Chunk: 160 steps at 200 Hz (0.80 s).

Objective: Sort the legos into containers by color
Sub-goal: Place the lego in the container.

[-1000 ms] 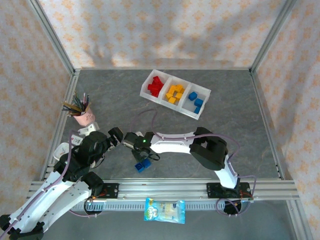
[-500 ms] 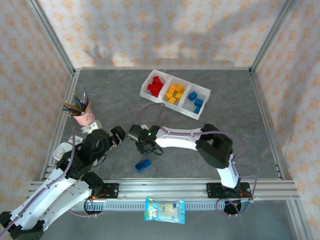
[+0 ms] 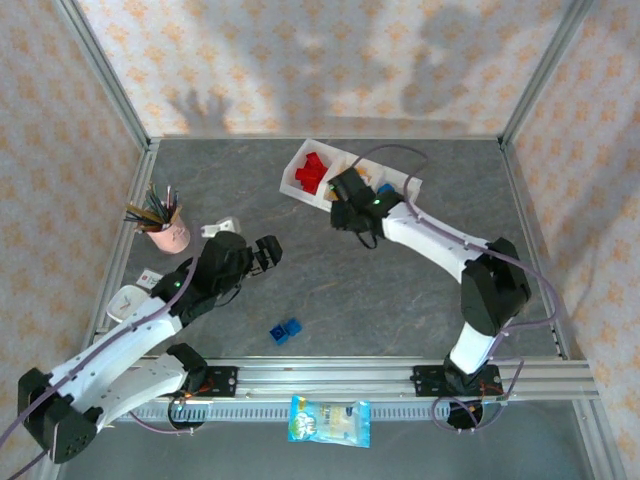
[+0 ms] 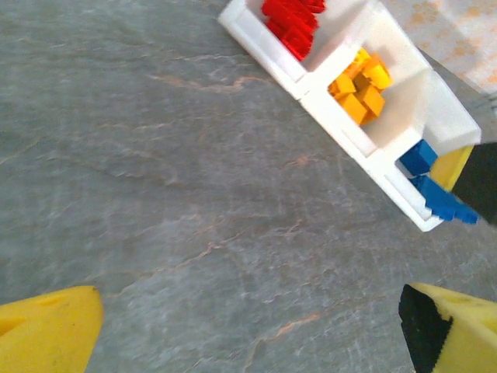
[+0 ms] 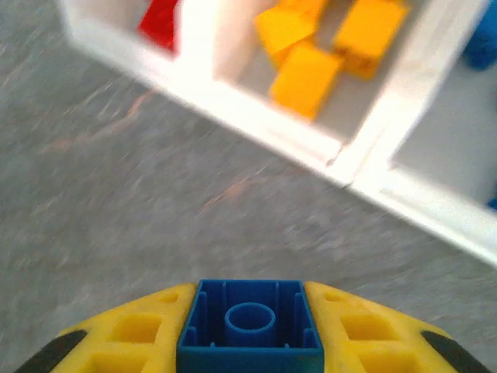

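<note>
Now right hand (image 5: 248, 336) clamped on blue lego (image 5: 250, 320), beside tray (image 5: 342, 167); left hand (image 4: 248, 330) apart.

The blue brick (image 5: 248, 322) in my right claw (image 5: 248, 342) is hard, smooth plastic with a soft sheen. My fingers (image 5: 136, 342) are matt yellow plastic, pocketed. At twelve o'clock the tray (image 5: 264, 116) is white plastic, smooth and faintly glossy, and its yellow bricks (image 5: 307, 78) shine alike. The table (image 4: 155, 194) looks like matt grey stone, veined. At six o'clock from above, the rail (image 3: 330, 377) is brushed metal and the packet (image 3: 329, 421) is glossy film.
</note>
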Each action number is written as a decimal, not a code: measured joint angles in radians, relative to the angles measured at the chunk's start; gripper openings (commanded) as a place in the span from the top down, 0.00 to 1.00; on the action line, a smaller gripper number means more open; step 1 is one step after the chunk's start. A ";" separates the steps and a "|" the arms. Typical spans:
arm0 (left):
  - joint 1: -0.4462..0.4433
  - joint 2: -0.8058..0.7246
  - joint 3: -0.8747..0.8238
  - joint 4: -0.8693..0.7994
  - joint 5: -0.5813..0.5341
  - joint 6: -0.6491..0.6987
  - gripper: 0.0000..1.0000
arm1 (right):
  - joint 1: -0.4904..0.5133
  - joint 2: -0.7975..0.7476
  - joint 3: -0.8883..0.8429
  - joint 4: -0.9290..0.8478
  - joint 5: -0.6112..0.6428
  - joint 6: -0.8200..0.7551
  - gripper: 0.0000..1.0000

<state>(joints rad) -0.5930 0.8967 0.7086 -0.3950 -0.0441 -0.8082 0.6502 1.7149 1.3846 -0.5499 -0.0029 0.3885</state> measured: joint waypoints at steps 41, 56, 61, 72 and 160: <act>0.000 0.141 0.058 0.151 0.040 0.049 0.01 | -0.214 0.001 -0.001 0.030 0.013 -0.008 0.71; 0.000 0.188 0.076 0.192 0.053 0.056 0.01 | -0.277 0.011 0.000 0.052 0.019 -0.009 0.71; 0.000 0.204 0.082 0.202 0.059 0.059 0.01 | -0.295 0.021 0.003 0.059 0.019 -0.009 0.70; 0.000 0.233 0.093 0.221 0.066 0.064 0.01 | -0.326 0.057 0.016 0.076 0.018 -0.016 0.70; 0.000 0.295 0.135 0.266 0.089 0.085 0.01 | -0.354 0.278 0.169 0.113 0.000 -0.077 0.40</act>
<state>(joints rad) -0.5930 1.1915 0.8436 -0.1287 0.0448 -0.7235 0.2966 1.9926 1.5532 -0.4374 -0.0025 0.3111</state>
